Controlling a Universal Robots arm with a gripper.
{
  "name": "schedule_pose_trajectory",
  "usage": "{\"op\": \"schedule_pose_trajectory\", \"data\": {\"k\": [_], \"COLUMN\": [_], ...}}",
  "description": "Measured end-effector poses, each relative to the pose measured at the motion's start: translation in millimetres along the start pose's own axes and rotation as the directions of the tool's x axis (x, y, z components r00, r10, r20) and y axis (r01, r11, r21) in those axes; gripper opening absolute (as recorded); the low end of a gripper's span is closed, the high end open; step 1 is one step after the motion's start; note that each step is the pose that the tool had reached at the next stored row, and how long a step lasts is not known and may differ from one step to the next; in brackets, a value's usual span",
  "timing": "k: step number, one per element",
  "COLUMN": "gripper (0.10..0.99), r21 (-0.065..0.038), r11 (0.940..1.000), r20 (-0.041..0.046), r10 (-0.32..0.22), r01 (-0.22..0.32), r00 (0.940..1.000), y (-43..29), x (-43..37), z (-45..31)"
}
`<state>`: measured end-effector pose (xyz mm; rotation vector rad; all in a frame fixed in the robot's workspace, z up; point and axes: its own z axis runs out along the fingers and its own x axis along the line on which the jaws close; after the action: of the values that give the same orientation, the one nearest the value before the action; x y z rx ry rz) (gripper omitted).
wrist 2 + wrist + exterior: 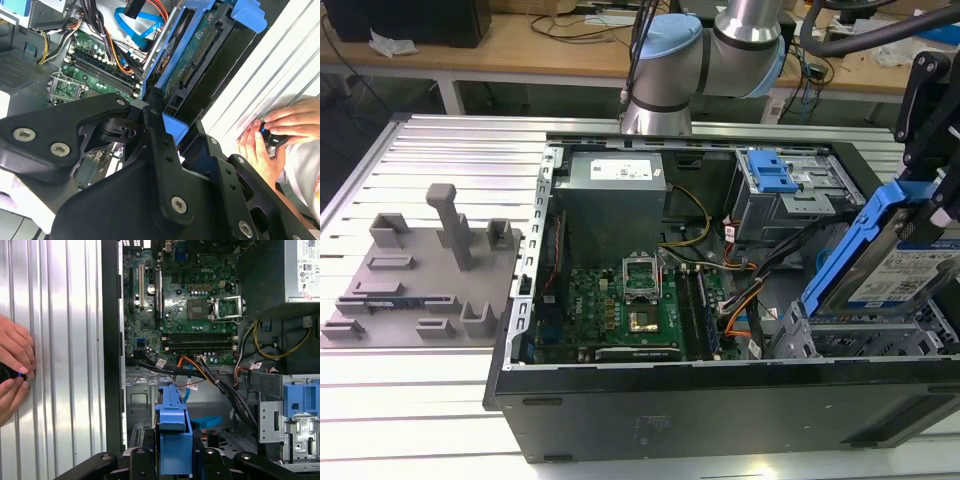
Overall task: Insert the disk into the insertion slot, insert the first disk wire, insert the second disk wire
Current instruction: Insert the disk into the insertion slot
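One gripper (923, 192), clamped on the upper end of the disk (885, 265), holds it tilted at the exterior view's right, long axis sloping down toward the slot (865, 338) just beneath its lower end.

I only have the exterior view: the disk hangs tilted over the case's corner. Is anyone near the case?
Observer: Yes. In the first wrist view a hand sits over the ribbed table beside the case, holding a small black object.
Operator: How is the disk held?
Observer: In the first wrist view the gripper is shut on the disk, clamping its blue edges from both sides.
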<state>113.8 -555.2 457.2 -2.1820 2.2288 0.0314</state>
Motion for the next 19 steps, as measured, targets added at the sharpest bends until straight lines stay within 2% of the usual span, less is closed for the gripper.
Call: {"op": "schedule_pose_trajectory", "data": {"k": [6,17,19], "gripper": [0.365,0.365,0.365], "r21": [-0.001,-0.006,-0.006], "r11": [1.0000,1.0000,1.0000], "r20": [0.0000,0.0000,-0.0001], "r10": [0.000,0.000,0.000], "r01": [0.000,0.000,0.000], "r00": [1.0000,1.0000,1.0000], "y": [0.0,-0.1,-0.2], "x": [0.4,2.0,2.8], "z": [5.7,23.5,28.9]}}
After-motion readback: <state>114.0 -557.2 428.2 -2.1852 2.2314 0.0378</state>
